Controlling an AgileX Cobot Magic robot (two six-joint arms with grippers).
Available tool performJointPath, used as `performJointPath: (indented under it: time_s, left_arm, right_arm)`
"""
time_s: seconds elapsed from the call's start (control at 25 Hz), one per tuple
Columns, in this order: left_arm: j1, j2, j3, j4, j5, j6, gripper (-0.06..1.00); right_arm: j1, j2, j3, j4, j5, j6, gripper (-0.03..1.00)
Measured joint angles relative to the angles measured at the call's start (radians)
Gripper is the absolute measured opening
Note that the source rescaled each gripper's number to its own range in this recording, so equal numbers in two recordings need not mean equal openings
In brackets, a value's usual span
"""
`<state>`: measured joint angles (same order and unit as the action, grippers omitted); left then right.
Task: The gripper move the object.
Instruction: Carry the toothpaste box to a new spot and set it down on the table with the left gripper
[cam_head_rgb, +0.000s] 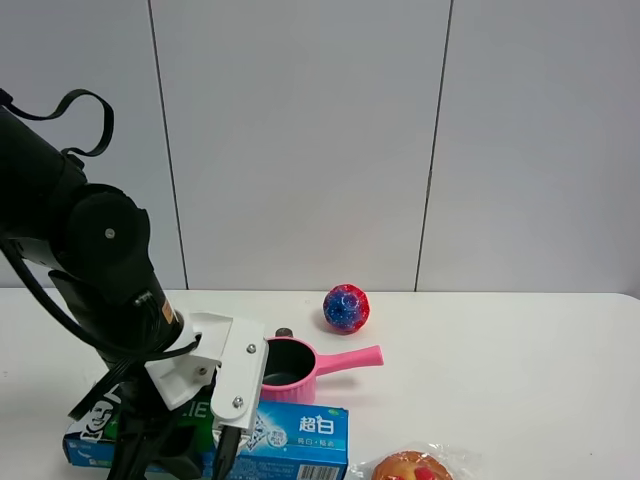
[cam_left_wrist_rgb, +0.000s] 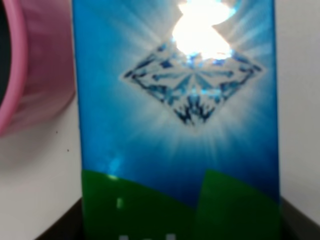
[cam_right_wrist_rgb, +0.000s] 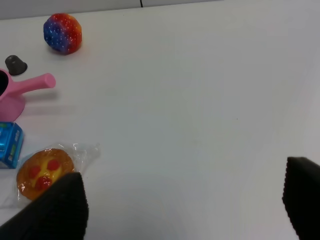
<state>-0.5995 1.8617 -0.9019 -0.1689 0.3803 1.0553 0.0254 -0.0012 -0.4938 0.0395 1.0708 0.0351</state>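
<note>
The object, a long blue-and-green toothpaste box (cam_head_rgb: 295, 432), lies flat near the table's front edge, just in front of the pink saucepan. My left gripper (cam_head_rgb: 185, 452) comes down over the box's left half. In the left wrist view the box (cam_left_wrist_rgb: 175, 125) fills the frame and a dark finger (cam_left_wrist_rgb: 57, 230) shows against each long side, so the gripper is shut on it. Whether the box is off the table I cannot tell. My right gripper (cam_right_wrist_rgb: 180, 210) stands open over bare table, its fingers (cam_right_wrist_rgb: 55, 210) wide apart and empty. One end of the box (cam_right_wrist_rgb: 9, 145) shows in the right wrist view.
The pink saucepan (cam_head_rgb: 300, 370) stands right behind the box, its handle pointing right. A blue-red ball (cam_head_rgb: 346, 308) rests farther back. A wrapped pastry (cam_head_rgb: 415, 467) lies at the front, right of the box. A small dark knob (cam_right_wrist_rgb: 15, 64) sits behind the pan.
</note>
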Motion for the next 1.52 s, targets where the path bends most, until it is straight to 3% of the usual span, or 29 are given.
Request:
performJointPath:
  time_s: [0.32, 0.64, 1.24, 1.32, 1.44, 1.52]
  left_arm:
    - [-0.001, 0.023, 0.000, -0.005, -0.012, -0.013, 0.01]
    - [-0.001, 0.023, 0.005, -0.005, -0.022, -0.094, 0.01]
    - [-0.001, 0.023, 0.005, -0.005, -0.024, -0.094, 0.02]
    - [-0.001, 0.023, 0.005, -0.005, -0.028, -0.095, 0.23]
    - [-0.001, 0.023, 0.005, -0.005, -0.055, -0.126, 0.73]
    - [-0.001, 0.023, 0.005, -0.005, -0.079, -0.167, 0.89]
  right_arm:
    - [0.000, 0.000, 0.000, 0.000, 0.000, 0.000, 1.00]
    - [0.000, 0.000, 0.000, 0.000, 0.000, 0.000, 1.00]
    - [0.000, 0.000, 0.000, 0.000, 0.000, 0.000, 1.00]
    - [0.000, 0.000, 0.000, 0.000, 0.000, 0.000, 1.00]
    - [0.000, 0.000, 0.000, 0.000, 0.000, 0.000, 1.00]
    - [0.000, 0.000, 0.000, 0.000, 0.000, 0.000, 1.00]
